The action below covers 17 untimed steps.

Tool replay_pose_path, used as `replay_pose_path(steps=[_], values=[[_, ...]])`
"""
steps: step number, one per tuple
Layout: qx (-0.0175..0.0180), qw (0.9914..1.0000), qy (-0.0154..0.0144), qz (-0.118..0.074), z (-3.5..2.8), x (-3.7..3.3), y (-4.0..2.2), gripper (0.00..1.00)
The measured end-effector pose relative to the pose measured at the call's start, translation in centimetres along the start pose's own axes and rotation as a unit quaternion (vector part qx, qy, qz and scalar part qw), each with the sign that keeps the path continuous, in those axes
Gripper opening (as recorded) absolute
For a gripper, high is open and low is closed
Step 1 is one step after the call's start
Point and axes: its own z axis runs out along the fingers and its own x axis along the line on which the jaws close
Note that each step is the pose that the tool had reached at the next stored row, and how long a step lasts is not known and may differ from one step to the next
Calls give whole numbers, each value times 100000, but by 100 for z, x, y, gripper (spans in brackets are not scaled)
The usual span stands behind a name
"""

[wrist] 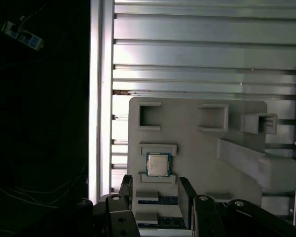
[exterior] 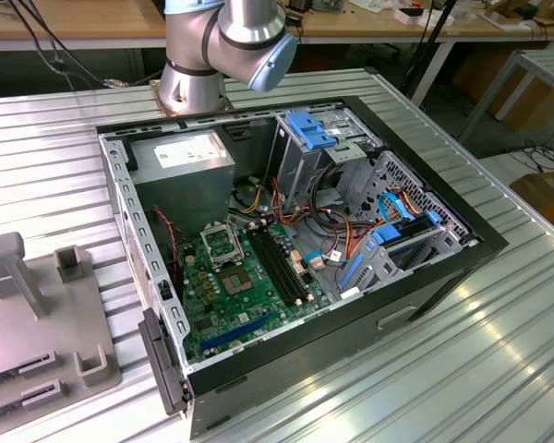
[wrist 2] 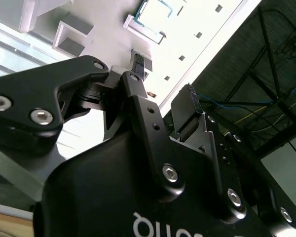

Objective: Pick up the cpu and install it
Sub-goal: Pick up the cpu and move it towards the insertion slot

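A ribbed metal table (exterior: 462, 388) carries the whole setup, with wooden benches and cables in the room behind it.

The gripper (wrist: 156, 183) hangs over the gray parts tray (wrist: 197, 153) with its 2 black fingers (wrist: 126, 190) spread apart and nothing between them. The second wrist view shows the same gap at the gripper (wrist 2: 163, 79). White print runs across the gripper body, cut off at the picture's edge.

The cpu (wrist: 158, 164) lies flat in a shallow square pocket of the tray, framed by 2 low ledges, just beyond the fingertips and in line with the gap between them, not touched. Its metal lid bears faint print, too small to read. The cpu (wrist 2: 155, 11) also shows in the second wrist view. Further U-shaped holders stand on the tray around it.

In the exterior view the tray (exterior: 37, 323) sits at the exterior view's left of an open black computer case (exterior: 443, 277), with the arm (exterior: 226, 46) rising behind. Inside the case lie a green motherboard (exterior: 226, 309) with its cpu socket (exterior: 220, 245), a power supply (exterior: 180, 166) with a white label (exterior: 189, 150) that is unreadable, and blue drive latches (exterior: 314, 129).
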Motion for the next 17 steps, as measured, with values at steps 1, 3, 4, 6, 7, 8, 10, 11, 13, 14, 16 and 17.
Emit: replay_pose_path(steps=[1,3,4,6,7,8,10,11,13,14,16,17], values=[[5,100000,-6,-1,24,-1,0,50],[5,100000,-13,-3,43,-1,-1,50],[10,100000,-12,-2,43,-1,-1,50],[11,100000,-226,-5,57,-2,-1,50],[14,99999,-368,-1,66,-2,-1,50],[14,99999,-368,-4,66,-2,-1,50],[14,99999,-372,-3,66,-2,-1,50],[15,99999,-373,-1,66,-2,-1,50],[14,99999,-375,-2,66,-2,-1,50],[16,99999,-380,-3,66,-2,-1,50],[14,99999,-384,-1,67,-2,-1,51],[16,99999,-387,-2,67,-2,-1,51]])
